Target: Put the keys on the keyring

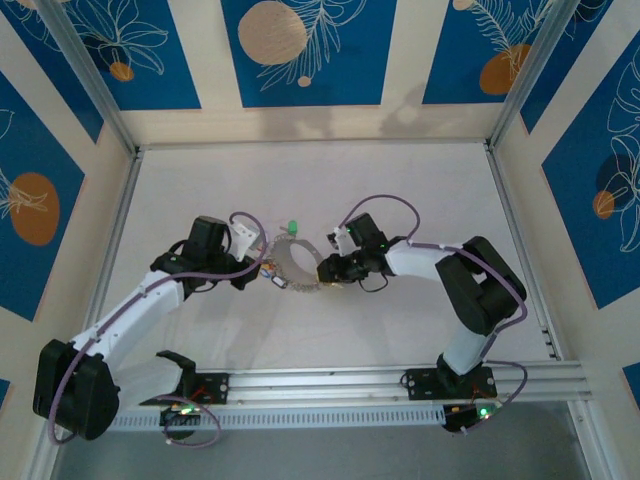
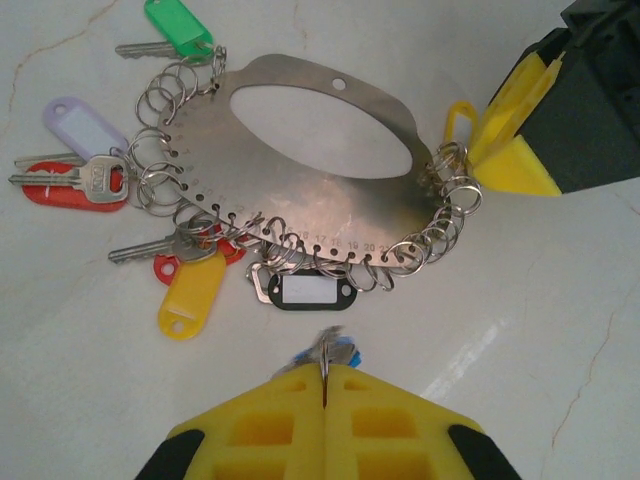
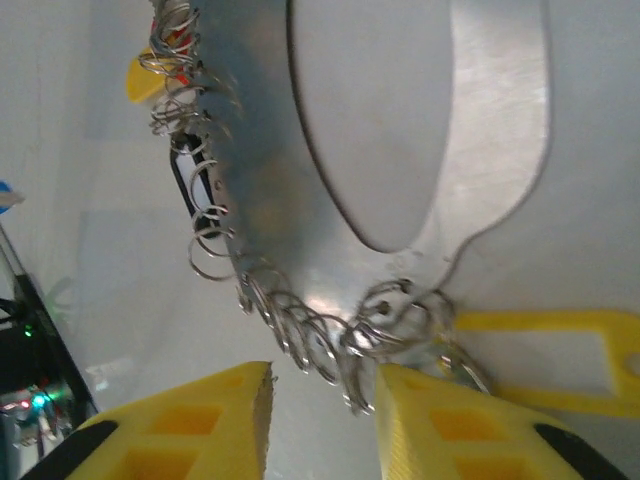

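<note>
The keyring (image 2: 300, 215) is a flat grey metal plate with an oval hole and a row of small split rings (image 3: 310, 330) along its edge; it lies mid-table (image 1: 292, 262). Keys with green (image 2: 178, 25), red (image 2: 55, 190), yellow (image 2: 192, 295), pale (image 2: 85, 128) and black-framed (image 2: 305, 290) tags hang from those rings. My left gripper (image 2: 328, 365) is shut on a key with a blue tag (image 2: 335, 350), just short of the plate's ring edge. At the plate's right end my right gripper (image 3: 322, 385) stands open, loose rings between its fingers, beside a yellow tag (image 3: 540, 322).
The white table (image 1: 400, 180) is boxed in by patterned walls and aluminium posts (image 1: 100, 100). A metal rail (image 1: 330, 385) runs along the near edge by the arm bases. Both grippers (image 1: 262, 272) (image 1: 325, 270) flank the plate closely.
</note>
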Controlling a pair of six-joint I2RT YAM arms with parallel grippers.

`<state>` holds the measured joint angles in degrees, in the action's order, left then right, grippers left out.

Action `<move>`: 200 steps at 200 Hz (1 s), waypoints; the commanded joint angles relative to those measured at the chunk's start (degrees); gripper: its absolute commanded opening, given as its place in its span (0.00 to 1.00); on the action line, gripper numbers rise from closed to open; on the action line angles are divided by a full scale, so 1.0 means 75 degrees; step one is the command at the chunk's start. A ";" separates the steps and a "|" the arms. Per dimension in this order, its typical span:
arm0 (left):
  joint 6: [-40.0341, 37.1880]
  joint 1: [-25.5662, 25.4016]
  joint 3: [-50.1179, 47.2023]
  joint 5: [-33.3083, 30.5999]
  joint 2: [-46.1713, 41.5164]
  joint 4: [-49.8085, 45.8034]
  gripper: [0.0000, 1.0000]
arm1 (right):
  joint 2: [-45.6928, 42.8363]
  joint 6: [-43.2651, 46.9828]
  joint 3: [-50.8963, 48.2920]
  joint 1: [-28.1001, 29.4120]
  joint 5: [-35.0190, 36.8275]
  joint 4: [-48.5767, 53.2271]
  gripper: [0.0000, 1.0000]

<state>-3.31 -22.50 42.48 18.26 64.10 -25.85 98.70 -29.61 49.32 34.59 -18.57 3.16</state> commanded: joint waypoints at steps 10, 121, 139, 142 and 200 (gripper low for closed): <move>-0.0015 0.0071 0.0187 -0.0134 0.0065 -0.0088 0.00 | 0.0321 -0.0265 0.0280 0.0157 -0.0155 -0.0087 0.38; -0.0016 0.0071 0.0192 -0.0199 0.0214 -0.0133 0.00 | -0.0413 -0.0612 -0.0836 0.0165 0.0140 -0.0929 0.33; -0.0048 0.0070 0.0167 -0.0300 0.0168 -0.0110 0.00 | -0.0284 -0.0717 -0.0867 0.0260 0.0285 -0.1125 0.30; -0.0052 0.0070 0.0154 -0.0318 0.0156 -0.0089 0.00 | -0.0282 -0.0742 -0.0872 0.0273 0.0317 -0.1151 0.29; -0.0073 0.0058 0.0131 -0.0278 0.0188 -0.0089 0.00 | -0.0268 -0.0862 -0.0985 0.0344 0.0218 -0.1567 0.41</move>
<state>-3.40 -22.50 42.50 16.19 65.43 -26.02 96.23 -35.70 42.46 36.56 -15.44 -6.24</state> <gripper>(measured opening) 0.042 0.395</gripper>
